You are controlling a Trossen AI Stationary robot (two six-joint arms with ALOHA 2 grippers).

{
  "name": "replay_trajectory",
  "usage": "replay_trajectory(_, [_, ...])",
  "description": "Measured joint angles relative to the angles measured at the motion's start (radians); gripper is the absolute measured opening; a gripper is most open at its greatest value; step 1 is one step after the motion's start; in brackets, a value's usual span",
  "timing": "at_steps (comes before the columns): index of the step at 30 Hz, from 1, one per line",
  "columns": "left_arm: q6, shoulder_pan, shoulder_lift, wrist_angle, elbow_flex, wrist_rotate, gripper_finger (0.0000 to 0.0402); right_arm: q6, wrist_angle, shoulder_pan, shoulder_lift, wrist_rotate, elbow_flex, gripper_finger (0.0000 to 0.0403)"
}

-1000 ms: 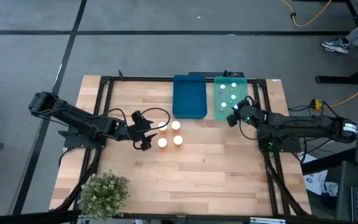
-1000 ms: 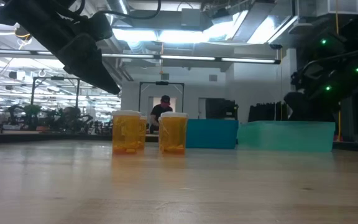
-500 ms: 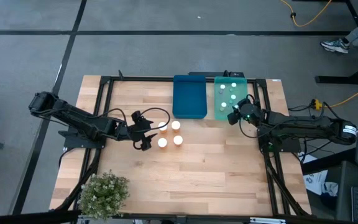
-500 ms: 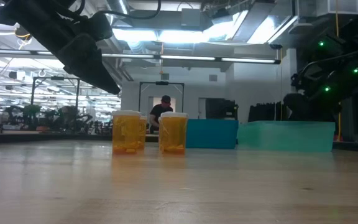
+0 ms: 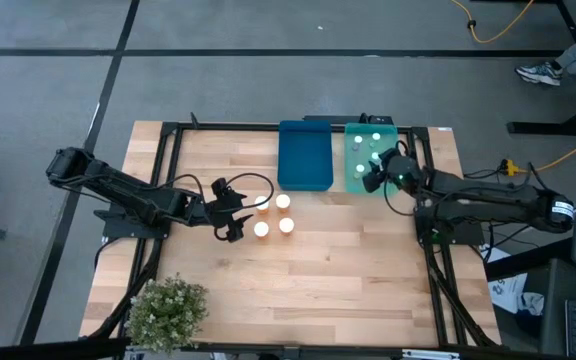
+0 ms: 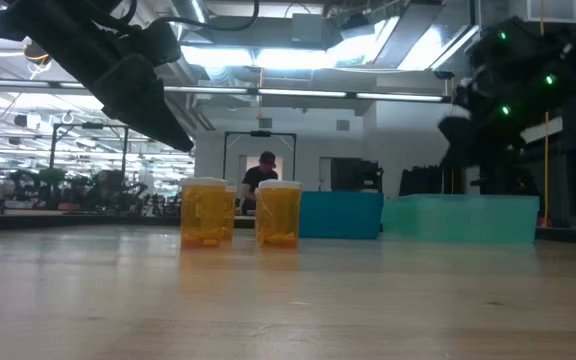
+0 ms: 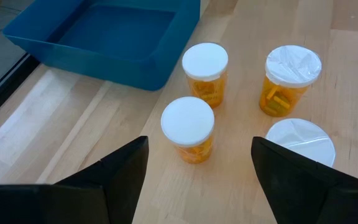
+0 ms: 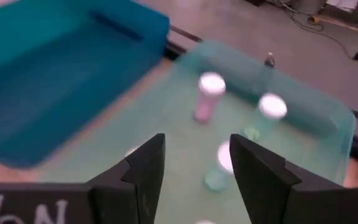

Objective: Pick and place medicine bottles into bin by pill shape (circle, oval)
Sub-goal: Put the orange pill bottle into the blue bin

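Four amber-orange bottles with white caps [image 5: 273,214] stand upright on the wood table; they also show in the left wrist view [image 7: 188,127]. My left gripper [image 5: 236,217] is open and empty just left of them, its fingers [image 7: 197,177] apart in front of the nearest bottle. Several pale bottles [image 8: 208,94] stand in the teal tray [image 5: 356,183]. My right gripper [image 5: 372,174] is open and empty above that tray, as the right wrist view [image 8: 194,152] shows. The dark blue tray [image 5: 304,155] holds nothing.
The two trays stand side by side at the table's far middle, also seen in the low view [image 6: 340,215]. A potted plant [image 5: 166,310] stands at the near left corner. A black frame [image 5: 168,150] rims the table. A person [image 6: 262,175] shows far behind.
My right gripper has gone a little toward the table's far edge and up, farther over the teal tray. My left arm and the amber bottles have kept still.
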Motion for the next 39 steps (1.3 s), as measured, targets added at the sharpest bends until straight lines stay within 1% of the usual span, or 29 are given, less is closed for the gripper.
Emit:
replay_trajectory(3, [-0.001,0.0,0.0,0.0,0.0,0.0,0.0277,0.037,-0.062,0.0,0.0,-0.052,0.084,0.0183])
replay_trajectory(6, [-0.002,0.0,0.0,0.0,0.0,0.0,0.0277,0.08,-0.119,0.005,0.0,-0.166,0.155,0.0183])
replay_trajectory(9, [-0.009,0.0,0.0,0.0,0.0,0.0,0.0277,0.1,-0.12,0.04,-0.001,-0.256,0.184,0.0183])
replay_trajectory(11, [-0.008,0.0,0.0,0.0,0.0,0.0,0.0277,0.099,-0.111,0.076,0.0,-0.282,0.185,0.0183])
replay_trajectory(16, [-0.008,0.0,0.0,0.0,0.0,0.0,0.0277,0.099,-0.106,0.148,-0.001,-0.28,0.185,0.0183])
replay_trajectory(20, [-0.008,0.0,0.0,0.0,0.0,0.0,0.0277,0.097,-0.108,0.174,-0.001,-0.247,0.185,0.0183])
replay_trajectory(26, [0.001,0.0,0.0,0.0,0.0,0.0,0.0277,0.081,-0.115,0.182,-0.001,-0.246,0.185,0.0183])
replay_trajectory(32, [0.052,0.0,0.0,0.0,0.0,0.031,0.0277,0.066,-0.126,0.182,0.0,-0.245,0.185,0.0183])
replay_trajectory(39, [0.054,0.002,0.0,0.0,0.0,0.028,0.0277,0.047,-0.128,0.182,0.0,-0.246,0.185,0.0183])
